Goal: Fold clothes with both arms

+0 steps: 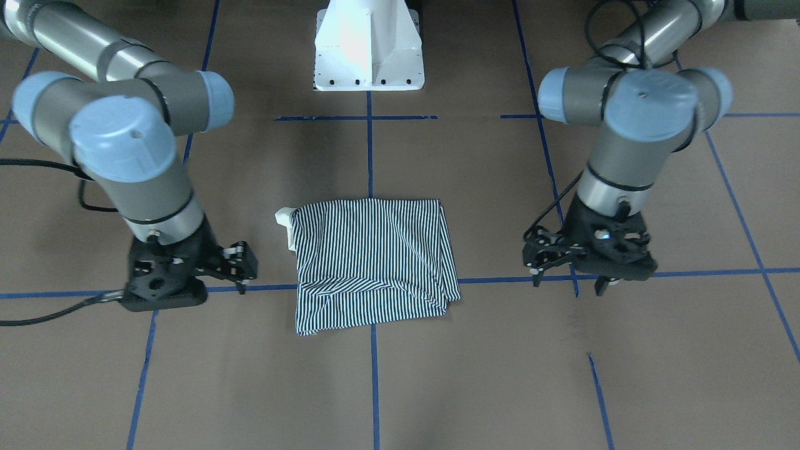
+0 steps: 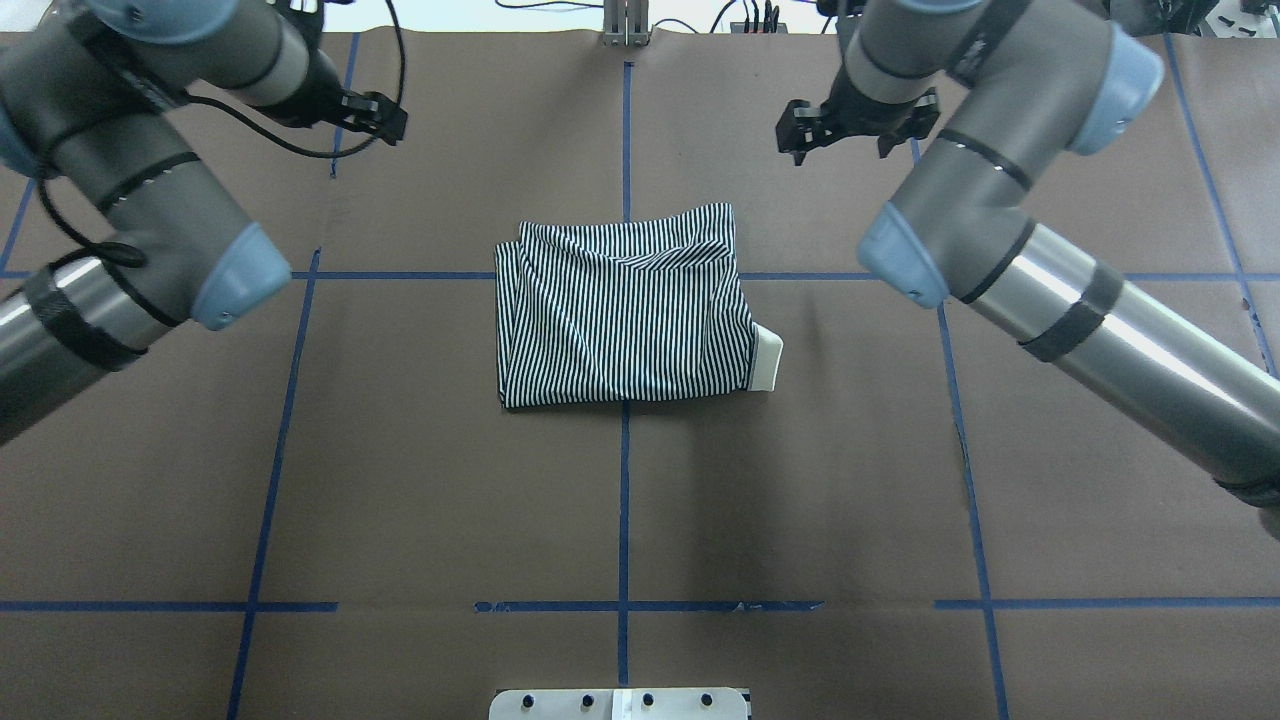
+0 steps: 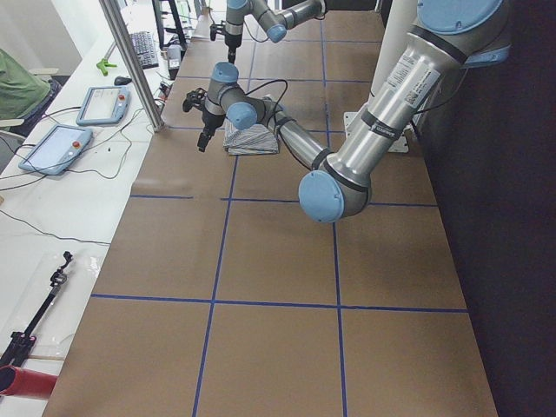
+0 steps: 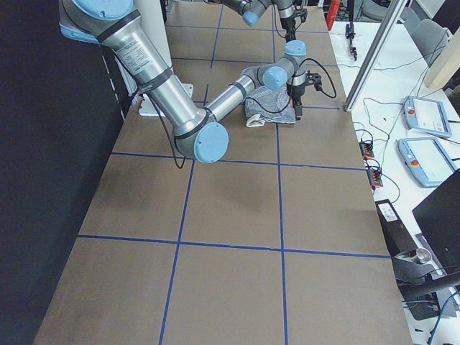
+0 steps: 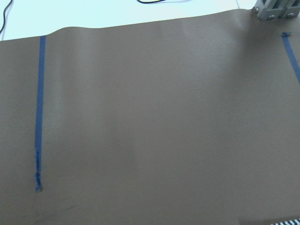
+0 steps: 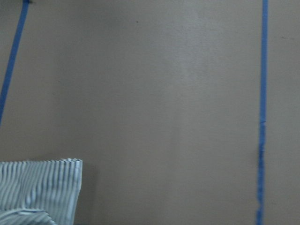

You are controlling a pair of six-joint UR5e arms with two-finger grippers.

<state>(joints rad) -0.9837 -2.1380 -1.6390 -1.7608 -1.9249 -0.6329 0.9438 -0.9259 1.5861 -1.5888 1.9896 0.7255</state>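
Front view: folded polo shirt lay flat at centre of table. Left gripper sat beside it, not touching, fingers spread, empty. Overhead: right gripper also spread, empty, past shirt's far right corner. Cream collar poked out on robot's right.

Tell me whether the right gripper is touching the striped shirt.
Apart. The front-facing view shows bare table between the right gripper and the shirt.
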